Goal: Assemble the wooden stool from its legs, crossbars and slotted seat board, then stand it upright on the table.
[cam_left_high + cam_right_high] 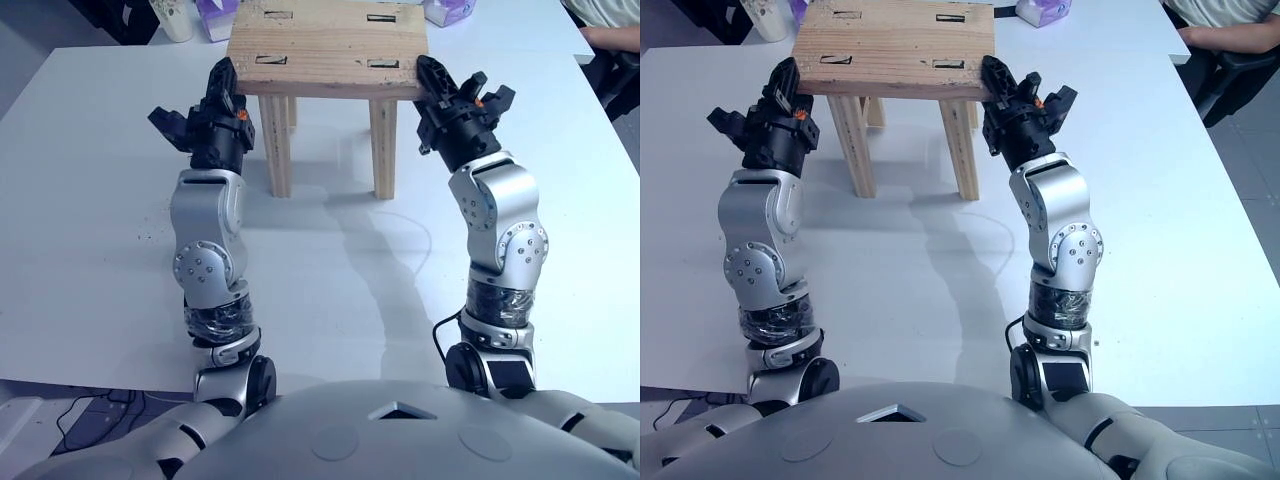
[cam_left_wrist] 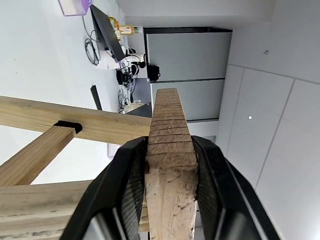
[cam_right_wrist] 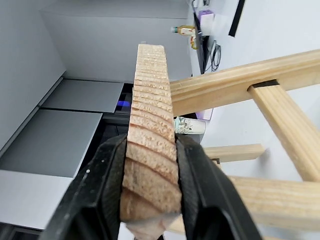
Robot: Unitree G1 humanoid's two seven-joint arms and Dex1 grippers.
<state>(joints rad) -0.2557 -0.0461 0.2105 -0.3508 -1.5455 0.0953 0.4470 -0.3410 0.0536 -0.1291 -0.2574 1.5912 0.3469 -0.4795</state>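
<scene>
The stool [image 1: 328, 60] stands upright between the two end effectors, its legs [image 1: 276, 145] on the table [image 1: 90, 250] below them. The left end effector [image 1: 221, 80] and right end effector [image 1: 431, 75] each clamp an opposite edge of the seat board [image 1: 325, 45]. If one releases first or drags sideways, the stool could tip or a joint could loosen.

We see the stool [image 1: 328, 50] with its seat's far edge cut off at the top of the picture. Its back legs [image 1: 876, 110] are mostly hidden behind the front ones. The purple box [image 1: 215, 20] behind is cropped.
</scene>
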